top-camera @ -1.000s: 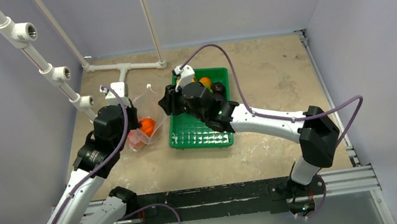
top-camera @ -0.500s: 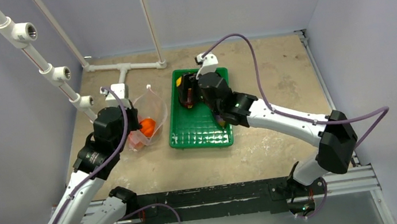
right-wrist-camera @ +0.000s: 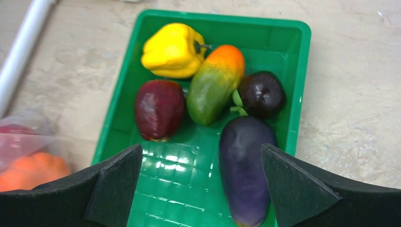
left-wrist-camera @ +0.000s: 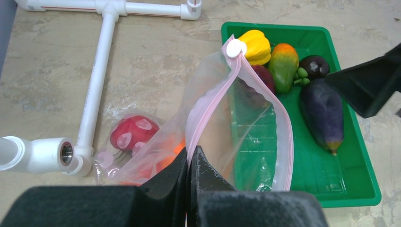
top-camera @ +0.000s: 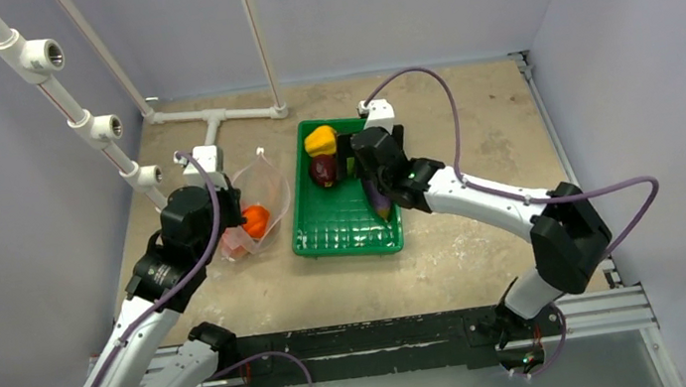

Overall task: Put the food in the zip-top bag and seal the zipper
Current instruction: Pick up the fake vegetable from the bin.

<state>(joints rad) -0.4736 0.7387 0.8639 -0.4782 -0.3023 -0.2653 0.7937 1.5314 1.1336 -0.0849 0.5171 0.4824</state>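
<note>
Food in green tray, mid-frame. Purple eggplant lower right, long axis top-to-bottom, between spread fingers of right claw. Left claw pinched on zip-top bag mouth, left of tray on counter.

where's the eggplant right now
In the right wrist view the purple eggplant lies in the right half of the green tray, just below the dark round fruit and right of the green-orange pepper.

The tray is green, the eggplant purple, the zip-top bag clear, its zipper pink.
</note>
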